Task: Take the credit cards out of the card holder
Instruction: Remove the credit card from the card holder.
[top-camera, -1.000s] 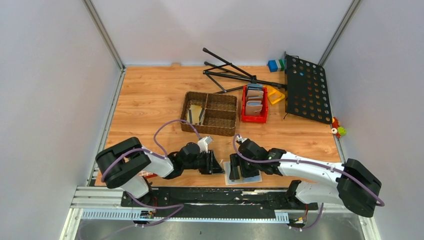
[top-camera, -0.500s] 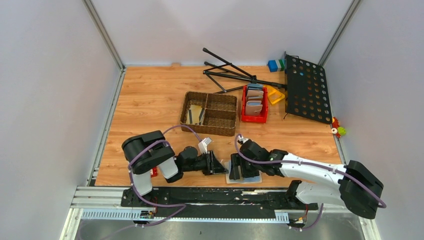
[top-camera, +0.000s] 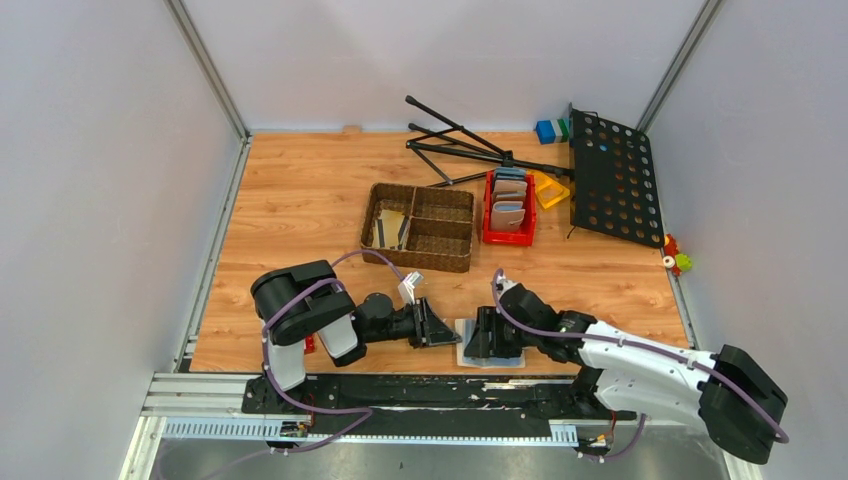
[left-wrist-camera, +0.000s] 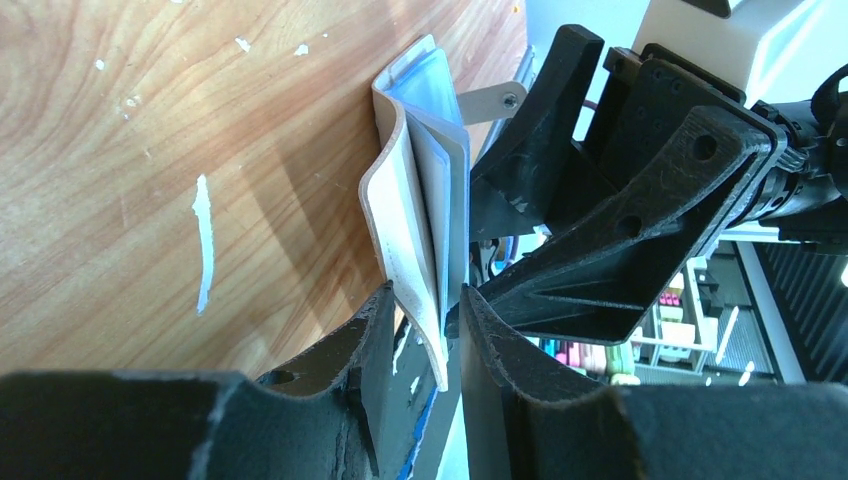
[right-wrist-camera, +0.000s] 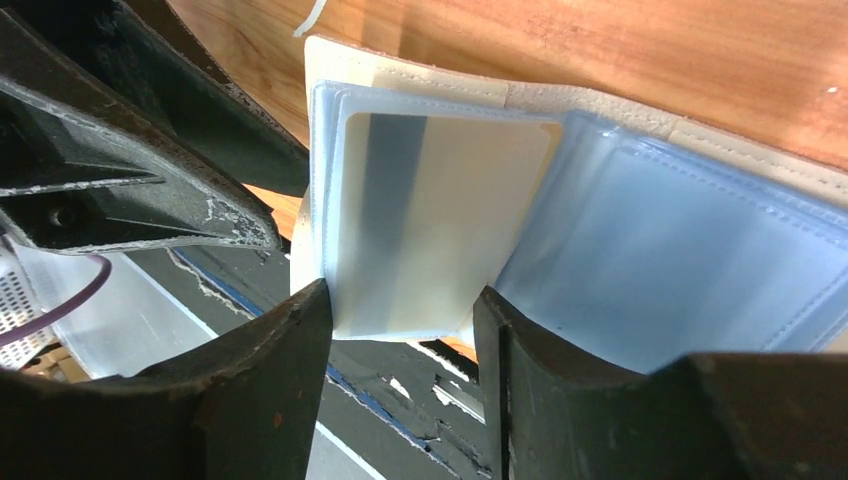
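right gripper (right-wrist-camera: 400, 300) turned in place, spread astride card (right-wrist-camera: 440, 200); left gripper (left-wrist-camera: 425, 297) part open around card holder (left-wrist-camera: 395, 215).

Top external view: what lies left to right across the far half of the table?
basket → red bin → yellow piece → black perforated panel → small toys

The black-and-white left arm (top-camera: 305, 312) is folded low and reaches to the right. Its black two-finger left gripper (top-camera: 428, 326) is part open around the edge of the beige folding card holder (left-wrist-camera: 385, 215). The white right arm (top-camera: 640, 355) stretches low to the left, and its black right gripper (top-camera: 478, 338) has the fingers apart.
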